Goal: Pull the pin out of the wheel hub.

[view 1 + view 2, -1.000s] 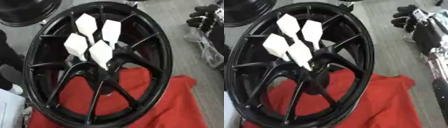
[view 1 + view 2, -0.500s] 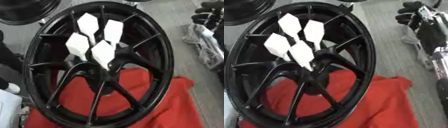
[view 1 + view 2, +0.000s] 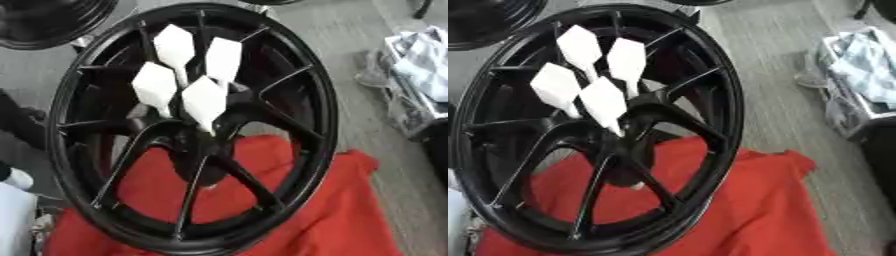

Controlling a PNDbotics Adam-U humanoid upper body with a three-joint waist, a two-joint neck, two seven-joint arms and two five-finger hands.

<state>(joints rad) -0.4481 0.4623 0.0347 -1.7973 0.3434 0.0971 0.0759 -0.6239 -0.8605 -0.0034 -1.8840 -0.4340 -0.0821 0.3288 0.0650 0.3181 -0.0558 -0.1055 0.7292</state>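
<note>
A large black spoked wheel hub (image 3: 289, 85) stands tilted on a red cloth (image 3: 341, 215). Several white pins with flat diamond-shaped heads (image 3: 203, 97) stick out of its centre (image 3: 197, 150), close together and pointing up and away. One of them (image 3: 627, 60) is the rightmost of the cluster. Neither of my hands shows in either view, and nothing touches the pins.
Another black wheel (image 3: 48, 22) lies at the upper left. A heap of pale cloth and gear (image 3: 859, 75) sits on the grey floor at the right. A white object (image 3: 16, 210) shows at the lower left edge.
The whole picture has shifted a little, so the camera moved; dark objects at the upper right have left the view. The pins stay in the hub as before.
</note>
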